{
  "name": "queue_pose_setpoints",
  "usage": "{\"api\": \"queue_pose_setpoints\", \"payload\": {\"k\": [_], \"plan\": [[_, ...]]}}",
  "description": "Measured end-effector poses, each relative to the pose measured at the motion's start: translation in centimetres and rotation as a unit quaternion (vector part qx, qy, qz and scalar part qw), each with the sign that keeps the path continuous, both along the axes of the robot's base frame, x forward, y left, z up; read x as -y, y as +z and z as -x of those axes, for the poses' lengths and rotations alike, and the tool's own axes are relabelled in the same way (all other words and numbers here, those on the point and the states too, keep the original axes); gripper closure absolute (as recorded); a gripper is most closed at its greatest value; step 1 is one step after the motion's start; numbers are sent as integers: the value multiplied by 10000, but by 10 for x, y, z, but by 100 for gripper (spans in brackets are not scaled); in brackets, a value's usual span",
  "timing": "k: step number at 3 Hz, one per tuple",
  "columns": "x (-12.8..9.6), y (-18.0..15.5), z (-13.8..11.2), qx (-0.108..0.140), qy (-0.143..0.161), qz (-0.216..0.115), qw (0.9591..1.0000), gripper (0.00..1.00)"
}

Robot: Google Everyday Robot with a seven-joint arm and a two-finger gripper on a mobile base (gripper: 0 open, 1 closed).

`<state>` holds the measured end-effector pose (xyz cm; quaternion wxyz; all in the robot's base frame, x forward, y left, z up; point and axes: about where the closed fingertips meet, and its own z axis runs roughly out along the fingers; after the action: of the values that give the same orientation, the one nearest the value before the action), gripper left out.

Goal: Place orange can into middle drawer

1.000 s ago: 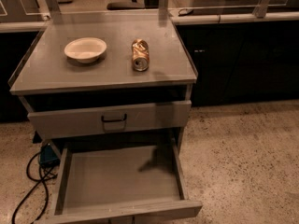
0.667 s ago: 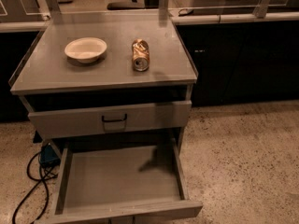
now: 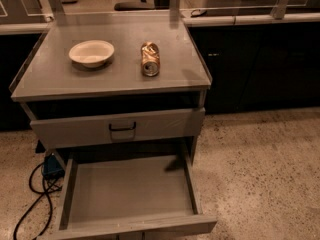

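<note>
The orange can (image 3: 150, 59) lies on its side on the grey cabinet top (image 3: 115, 79), silver rim toward me, right of centre. The middle drawer (image 3: 127, 194) is pulled out below, a wide shallow grey tray with nothing in it. The gripper is not in view; only a dark shadow falls on the drawer's back right corner.
A white bowl (image 3: 91, 52) stands on the cabinet top left of the can. The top drawer front with a black handle (image 3: 122, 130) is shut above the open drawer. A black cable and a blue box (image 3: 50, 166) lie on the speckled floor at the left. Dark cabinets stand behind.
</note>
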<state>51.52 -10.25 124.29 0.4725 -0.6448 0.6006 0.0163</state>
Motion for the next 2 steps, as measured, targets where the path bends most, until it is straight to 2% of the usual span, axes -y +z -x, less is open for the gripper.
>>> {"api": "queue_pose_setpoints", "payload": {"k": [1,2], "plan": [[53,-46,-44,-272,-528,338,9977,0],[56,-56,-57,-331,-588,350,9971,0]]}}
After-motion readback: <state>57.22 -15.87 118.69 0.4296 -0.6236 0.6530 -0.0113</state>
